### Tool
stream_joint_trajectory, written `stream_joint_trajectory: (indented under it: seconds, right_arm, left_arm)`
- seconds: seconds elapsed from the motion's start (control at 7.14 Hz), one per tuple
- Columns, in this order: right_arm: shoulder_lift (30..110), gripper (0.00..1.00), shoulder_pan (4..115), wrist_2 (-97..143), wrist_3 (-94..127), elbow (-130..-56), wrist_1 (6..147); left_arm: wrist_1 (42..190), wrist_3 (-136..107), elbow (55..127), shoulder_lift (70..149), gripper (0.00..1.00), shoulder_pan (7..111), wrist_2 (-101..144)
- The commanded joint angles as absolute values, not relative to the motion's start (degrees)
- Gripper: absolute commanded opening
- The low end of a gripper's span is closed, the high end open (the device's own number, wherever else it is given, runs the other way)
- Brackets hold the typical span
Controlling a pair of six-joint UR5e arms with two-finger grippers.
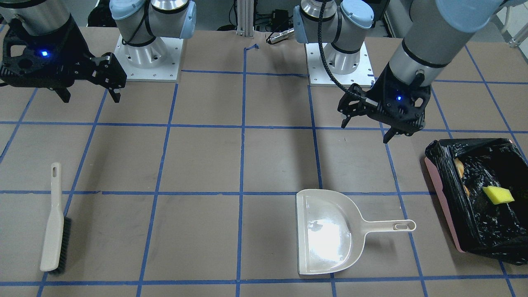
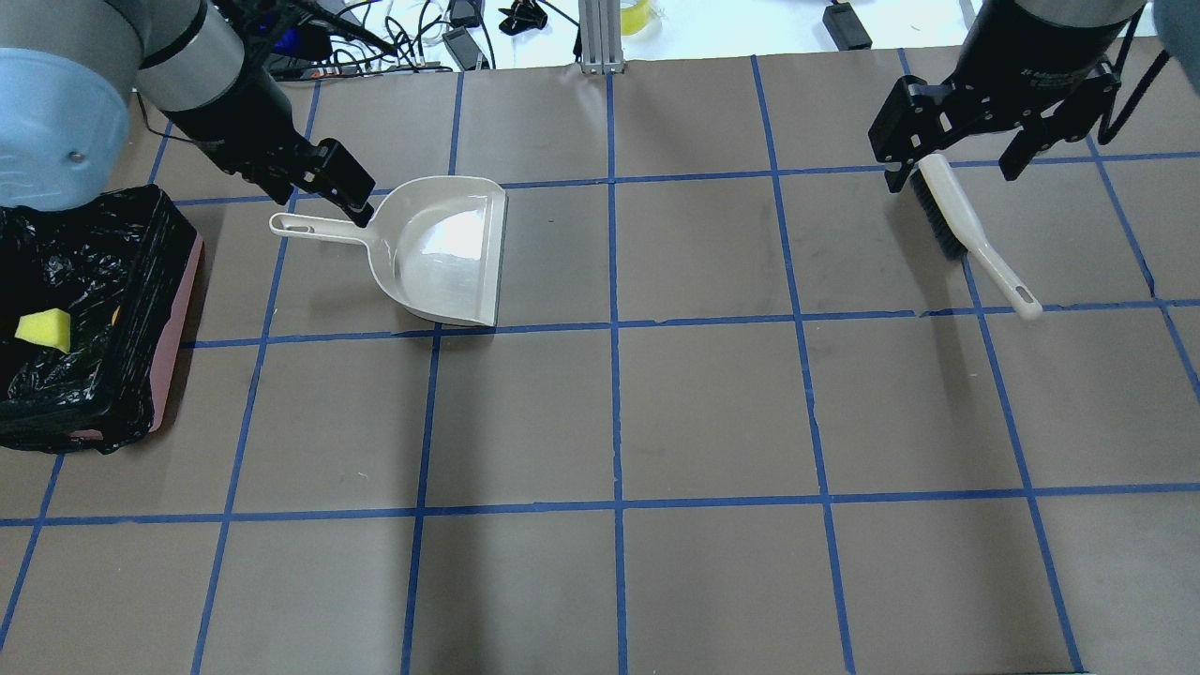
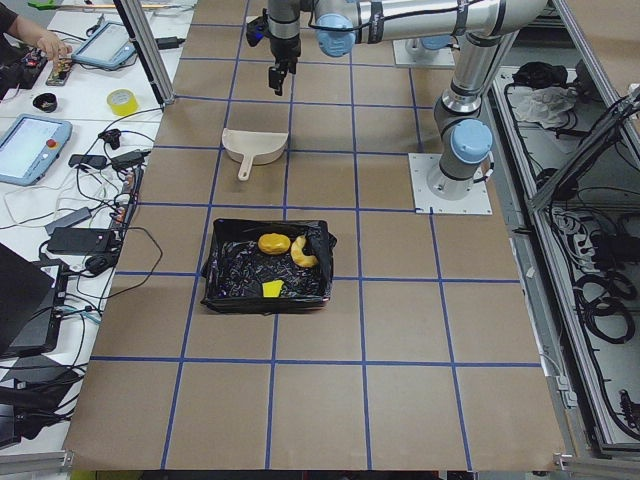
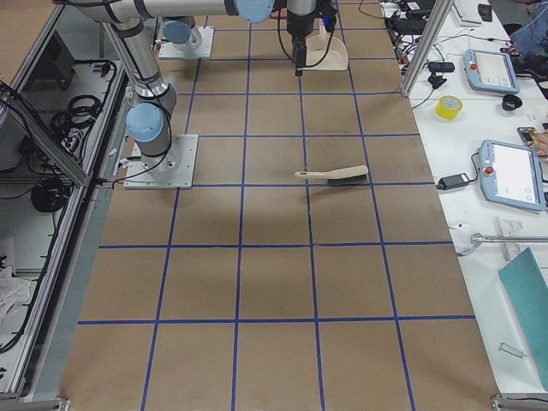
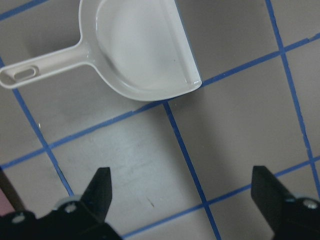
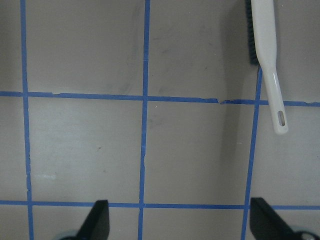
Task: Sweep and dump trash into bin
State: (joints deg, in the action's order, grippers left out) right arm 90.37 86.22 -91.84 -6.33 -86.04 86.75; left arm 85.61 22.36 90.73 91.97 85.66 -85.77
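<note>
The trash lies inside the bin (image 3: 215, 262): a golden-brown potato-like oval (image 3: 273, 243), a pale curved rind slice (image 3: 303, 252) and a yellow-green wedge (image 1: 498, 194), which also shows in the overhead view (image 2: 44, 328). The bin is pink with a black bag (image 1: 443, 198) and stands at the table's left end (image 2: 178, 309). My left gripper (image 1: 366, 131) is open and empty, hovering near the dustpan's handle (image 2: 319, 202); its wrist view (image 5: 181, 187) looks down on the dustpan. My right gripper (image 1: 91, 98) is open and empty high above the table, to one side of the brush.
The cream dustpan (image 1: 326, 235) lies flat and empty, handle toward the bin (image 2: 441, 253) (image 5: 140, 50). The cream brush with dark bristles (image 1: 53, 222) lies on the table's right side (image 2: 966, 220) (image 6: 265, 35). Blue tape grids the brown table.
</note>
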Motion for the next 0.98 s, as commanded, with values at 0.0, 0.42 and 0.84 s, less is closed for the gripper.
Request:
stream_joint_trajectory:
  seconds: [0.0,0.42,0.84]
  right_arm:
    - [90.35,1.0,86.22,-91.85,-6.42,-86.04,86.84]
    - [90.35,1.0,86.22,-91.67,-6.15,-85.87,88.75]
    - [90.44,1.0,86.22,-90.53,-4.75,-85.78,90.09]
  left_arm:
    - [90.08,12.17,90.35,87.47,1.0,85.69,-91.46]
    - [90.09,10.03,89.91,85.52,1.0,85.69,-91.05]
    - [89.57,9.32,90.17,85.17,1.0,85.69,-90.97]
